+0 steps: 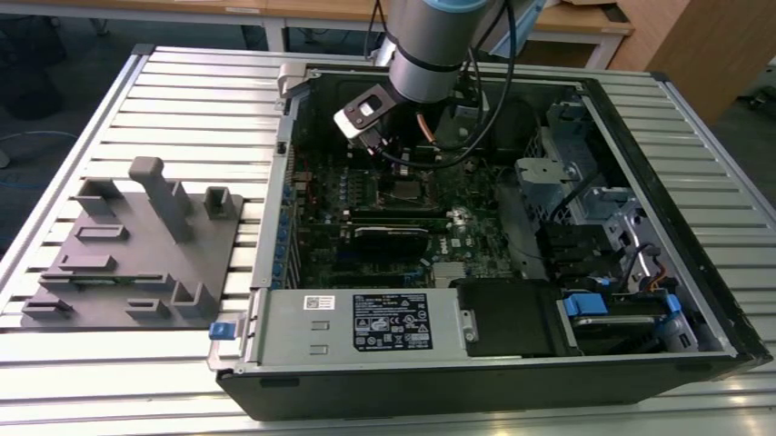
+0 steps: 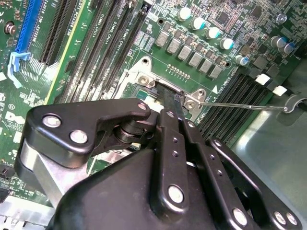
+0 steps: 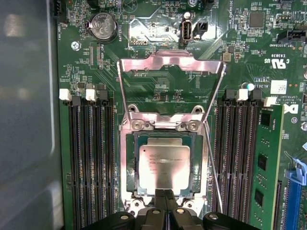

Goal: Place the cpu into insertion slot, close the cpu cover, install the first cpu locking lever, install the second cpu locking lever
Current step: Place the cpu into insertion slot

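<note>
Status: the cpu (image 3: 164, 163) lies flat in the insertion slot (image 3: 135, 165), square inside the black rim. Step one looks done.

The cpu cover (image 3: 171, 64) stands swung open beyond the slot edge opposite the end effector, its window frame clear of the chip. It is not yet closed.

One locking lever (image 3: 214, 167), a thin wire rod, runs unlatched along the slot's side. In the second wrist view the lever (image 2: 240, 105) juts out free. Neither lever step appears done, so roughly a quarter through, by my reckoning.

End effector (image 3: 165, 197): fingers pressed together, clenched on nothing, tips at the chip's near edge. Contact with the chip: cannot tell.

Exterior view: the computer case (image 1: 679, 118) lies open mid-desk on the slatted desk (image 1: 182, 91). A grey fixture block (image 1: 134, 245) sits near the desk edge at the exterior view's left.

Writing: there are printed lines on the chip's lid, white silkscreen across the board (image 3: 240, 38), and a white label (image 1: 394, 320) on the power supply. None transcribed.
</note>
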Controlling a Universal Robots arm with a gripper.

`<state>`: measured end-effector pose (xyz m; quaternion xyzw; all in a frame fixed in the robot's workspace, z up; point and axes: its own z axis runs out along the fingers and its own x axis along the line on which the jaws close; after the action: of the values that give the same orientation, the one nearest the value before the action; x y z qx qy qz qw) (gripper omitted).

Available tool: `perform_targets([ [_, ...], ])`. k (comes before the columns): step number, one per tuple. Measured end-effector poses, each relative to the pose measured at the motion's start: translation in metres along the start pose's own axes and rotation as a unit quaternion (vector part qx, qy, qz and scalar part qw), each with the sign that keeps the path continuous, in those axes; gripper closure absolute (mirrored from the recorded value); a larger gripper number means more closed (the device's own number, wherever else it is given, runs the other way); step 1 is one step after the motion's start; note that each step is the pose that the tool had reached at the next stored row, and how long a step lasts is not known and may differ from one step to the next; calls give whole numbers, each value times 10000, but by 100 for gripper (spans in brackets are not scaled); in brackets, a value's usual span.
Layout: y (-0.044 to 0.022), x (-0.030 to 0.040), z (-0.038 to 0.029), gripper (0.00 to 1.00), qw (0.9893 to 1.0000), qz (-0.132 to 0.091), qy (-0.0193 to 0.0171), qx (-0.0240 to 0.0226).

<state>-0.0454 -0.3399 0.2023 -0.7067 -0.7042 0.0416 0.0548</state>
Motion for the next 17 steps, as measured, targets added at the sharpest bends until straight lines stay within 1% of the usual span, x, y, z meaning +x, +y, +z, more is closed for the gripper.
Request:
perform_targets([
  [17,0,0,0,90,10000,1,0,43],
])
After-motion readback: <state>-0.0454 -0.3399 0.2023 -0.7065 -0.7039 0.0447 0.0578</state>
